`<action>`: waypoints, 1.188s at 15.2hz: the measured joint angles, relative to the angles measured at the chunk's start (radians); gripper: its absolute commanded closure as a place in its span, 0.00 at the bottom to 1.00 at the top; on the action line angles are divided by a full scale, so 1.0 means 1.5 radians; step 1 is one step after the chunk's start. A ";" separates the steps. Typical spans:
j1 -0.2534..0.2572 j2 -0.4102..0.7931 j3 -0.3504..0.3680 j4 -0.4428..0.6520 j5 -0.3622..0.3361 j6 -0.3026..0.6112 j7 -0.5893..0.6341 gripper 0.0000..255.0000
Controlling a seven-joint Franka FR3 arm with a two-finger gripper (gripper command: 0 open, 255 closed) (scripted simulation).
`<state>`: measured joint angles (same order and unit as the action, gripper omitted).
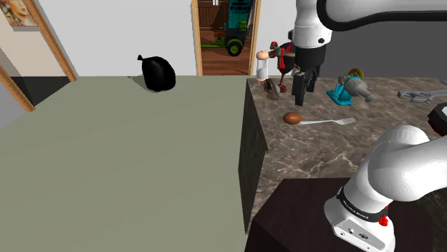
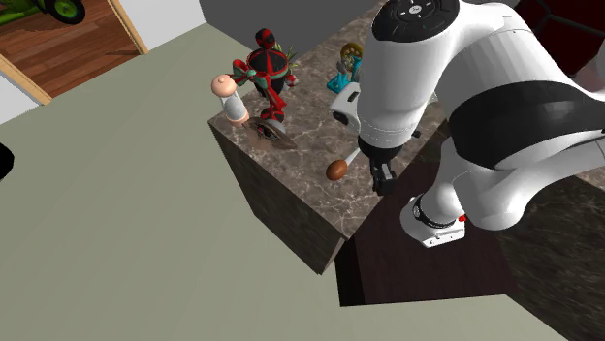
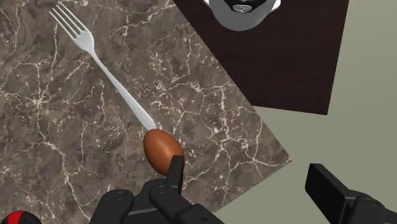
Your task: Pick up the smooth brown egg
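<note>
A grey-green floor (image 1: 122,165) took up the left half of the shoulder view. Right of it ran the dark marbled worktop (image 1: 315,154), its front corner toward the lower middle of the frame. The white arm (image 1: 401,165) rose from the dark stand (image 1: 301,215) at the lower right and came down again from the top edge, right of centre.

The black fingers (image 3: 174,170) stood well apart and held nothing. In the shoulder view they hung over the worktop, above and a little right of the egg in the frame. A red and black toy figure (image 2: 269,82) stood at the upper middle of the second exterior view. A silver fork (image 3: 105,70) slanted from the upper left of the wrist view toward its centre, its handle end meeting the egg.

The smooth brown egg (image 3: 163,148) lay on the worktop near the edge, just below centre in the wrist view. It sat at the tip of one finger, outside the gap.

By my judgement the approach was mostly made. The fingers had yet to centre over the egg, descend, close and lift.
</note>
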<state>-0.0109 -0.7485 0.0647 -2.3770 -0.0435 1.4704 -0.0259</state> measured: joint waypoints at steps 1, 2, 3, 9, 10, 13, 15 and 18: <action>0.000 0.000 0.000 0.000 0.000 0.000 0.000 0.00; -0.002 -0.001 -0.007 -0.008 0.000 0.011 -0.005 0.00; -0.006 -0.003 -0.018 -0.023 0.000 0.030 -0.010 0.00; -0.034 0.002 -0.109 -0.122 -0.001 0.181 -0.070 0.00; -0.040 0.007 -0.128 -0.141 -0.002 0.211 -0.085 0.00; -0.051 0.040 -0.180 -0.170 0.005 0.293 -0.124 0.00; -0.053 0.053 -0.195 -0.183 0.009 0.326 -0.136 0.00; -0.054 0.065 -0.203 -0.203 0.009 0.360 -0.143 0.00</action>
<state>-0.0916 -0.6504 -0.2397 -2.6808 -0.0296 2.0107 -0.2404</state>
